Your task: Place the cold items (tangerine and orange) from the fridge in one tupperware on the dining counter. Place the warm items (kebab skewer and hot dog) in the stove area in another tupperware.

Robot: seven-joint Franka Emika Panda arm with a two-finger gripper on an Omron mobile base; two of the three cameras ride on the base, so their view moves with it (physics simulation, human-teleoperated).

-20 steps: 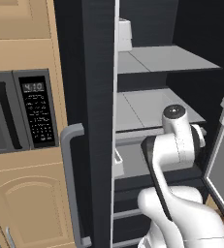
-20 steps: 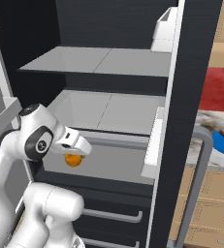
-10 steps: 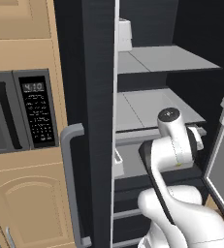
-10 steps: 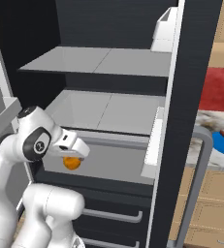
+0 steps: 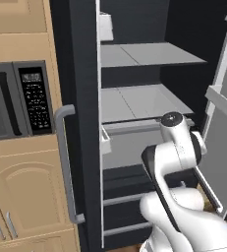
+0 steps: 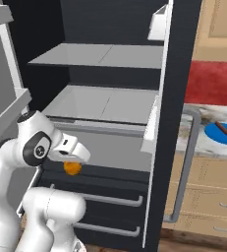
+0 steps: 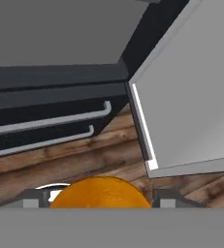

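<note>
In the right base view my gripper [image 6: 73,163] hangs in front of the open fridge [image 6: 110,106], at the height of its lower drawers. It is shut on a round orange fruit [image 6: 72,168]; I cannot tell whether it is the orange or the tangerine. Seen from the hand, the fruit [image 7: 100,193] sits between the two dark fingertips [image 7: 33,197], with the gripper [image 7: 100,199] pointing down at the wooden floor. On the counter to the right, a thin brown kebab skewer [image 6: 224,129] lies on a blue plate [image 6: 218,135]. The left base view has my white arm [image 5: 176,147] in front of the fridge.
Both fridge doors stand open: one [image 6: 171,123] with a long handle at my right, the other [image 5: 223,128] close beside the arm. Bare grey shelves [image 6: 107,101] and dark drawers [image 6: 110,202] fill the fridge. A microwave [image 5: 16,101] sits in the cabinets at left.
The arm has eased slightly back and down from the fridge, with the fruit still between the fingers. My base has moved back too.
</note>
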